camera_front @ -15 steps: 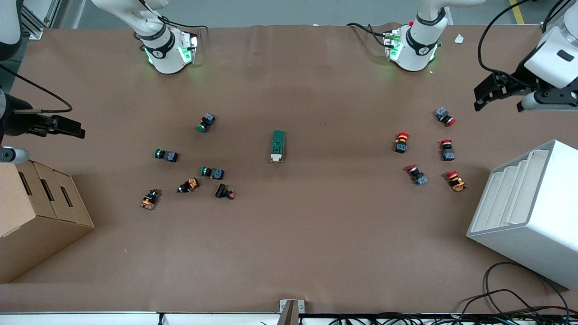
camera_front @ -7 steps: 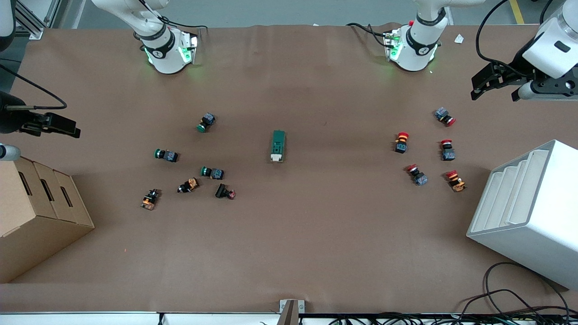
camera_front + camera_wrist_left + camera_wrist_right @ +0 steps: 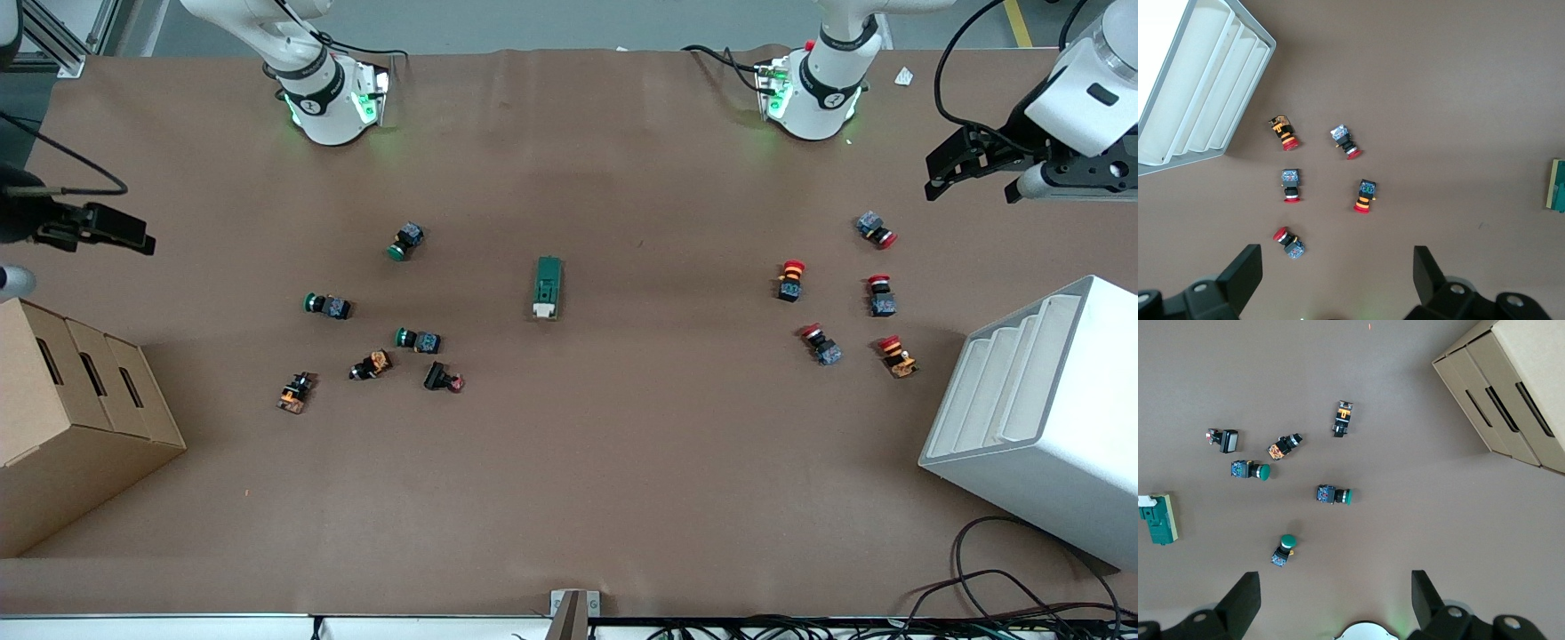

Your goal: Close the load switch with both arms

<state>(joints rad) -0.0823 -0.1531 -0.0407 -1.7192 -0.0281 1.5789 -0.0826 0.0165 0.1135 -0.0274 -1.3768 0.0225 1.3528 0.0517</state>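
The load switch (image 3: 548, 287), a dark green block with a white handle piece at the end nearer the front camera, lies mid-table. It also shows at the edge of the left wrist view (image 3: 1557, 195) and of the right wrist view (image 3: 1157, 518). My left gripper (image 3: 944, 174) is open and empty, high over the table's edge at the left arm's end, above the red-capped buttons; it also shows in its wrist view (image 3: 1337, 280). My right gripper (image 3: 124, 231) is open and empty, high over the right arm's end; it also shows in its wrist view (image 3: 1335, 600).
Several red-capped push buttons (image 3: 790, 279) lie toward the left arm's end, next to a white stepped bin (image 3: 1040, 418). Green-capped and orange buttons (image 3: 418, 340) lie toward the right arm's end, next to a cardboard box (image 3: 71, 409).
Both grippers have drifted a little toward the robots' bases, staying high at the table's ends. The load switch and buttons have not moved.
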